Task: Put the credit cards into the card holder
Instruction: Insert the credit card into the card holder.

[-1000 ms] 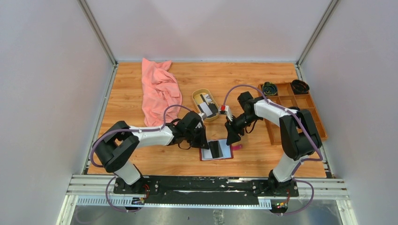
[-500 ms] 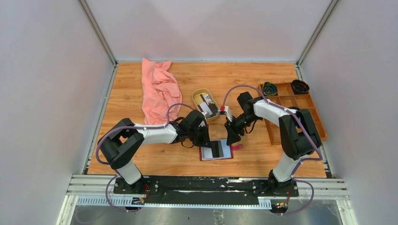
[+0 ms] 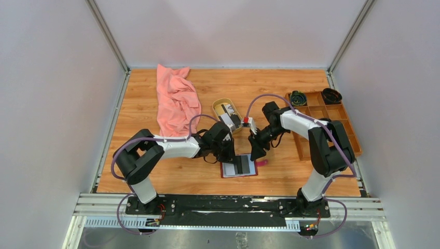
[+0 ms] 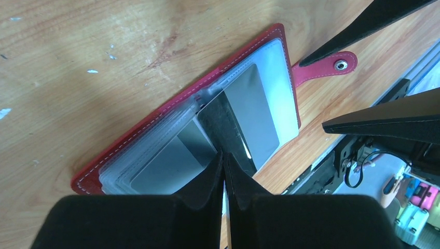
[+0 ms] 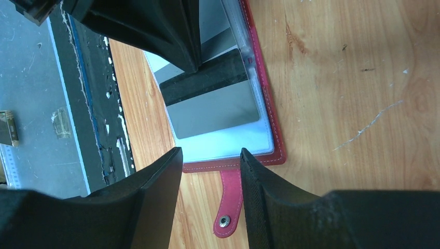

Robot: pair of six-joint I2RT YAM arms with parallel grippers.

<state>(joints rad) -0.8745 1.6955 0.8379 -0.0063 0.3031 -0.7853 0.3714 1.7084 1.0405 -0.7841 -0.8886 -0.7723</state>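
The dark red card holder (image 3: 226, 169) lies open on the table, clear sleeves up, its snap strap (image 5: 227, 207) pointing right. My left gripper (image 3: 229, 154) is shut on the edge of a grey credit card with a black stripe (image 4: 251, 111). The card lies partly inside a sleeve of the holder (image 4: 155, 111). It also shows in the right wrist view (image 5: 212, 104). My right gripper (image 3: 256, 154) is open, its fingertips (image 5: 171, 161) at the holder's right edge (image 5: 270, 119), either side of the strap. More credit cards (image 3: 228, 117) lie in the oval tan dish.
The oval tan dish (image 3: 217, 105) sits just behind the grippers. A pink cloth (image 3: 176, 101) lies at the back left. A brown wooden compartment tray (image 3: 324, 122) with dark coiled items stands at the right.
My left gripper has moved a little to the right with the card, sliding it further over the open holder. The right gripper has stayed in place.
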